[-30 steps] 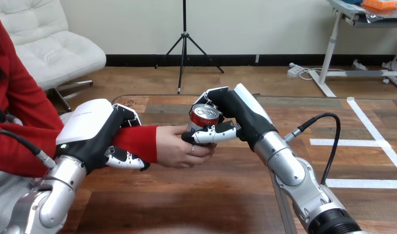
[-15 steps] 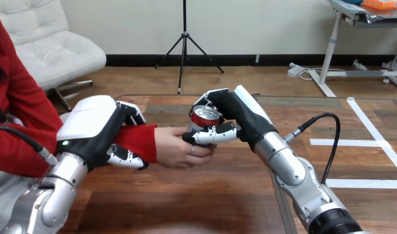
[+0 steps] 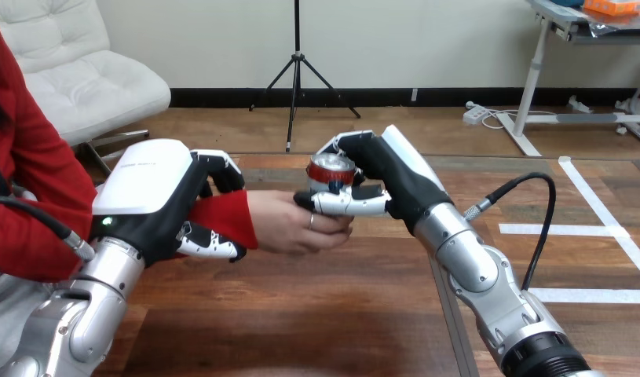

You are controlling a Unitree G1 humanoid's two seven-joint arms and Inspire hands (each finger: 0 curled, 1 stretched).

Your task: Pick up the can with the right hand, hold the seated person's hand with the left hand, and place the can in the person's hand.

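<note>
Raised slightly since before, the right hand point(image 3: 396, 187) grasps the can point(image 3: 330, 172), which rests in the person's hand point(image 3: 289, 225). The left hand point(image 3: 155, 196) clasps the person's wrist point(image 3: 228, 217) at the red sleeve.

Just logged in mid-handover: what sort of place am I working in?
Probably a tabletop handover test station: a wooden table, the person's hand reaching over it, and the right hand holding a can.

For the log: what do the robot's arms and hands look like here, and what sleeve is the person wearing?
Left robot hand and right robot hand: black with white back shells, black-and-white jointed fingers, silver forearms. A small green light glows on the left one. The person's sleeve is red.
</note>
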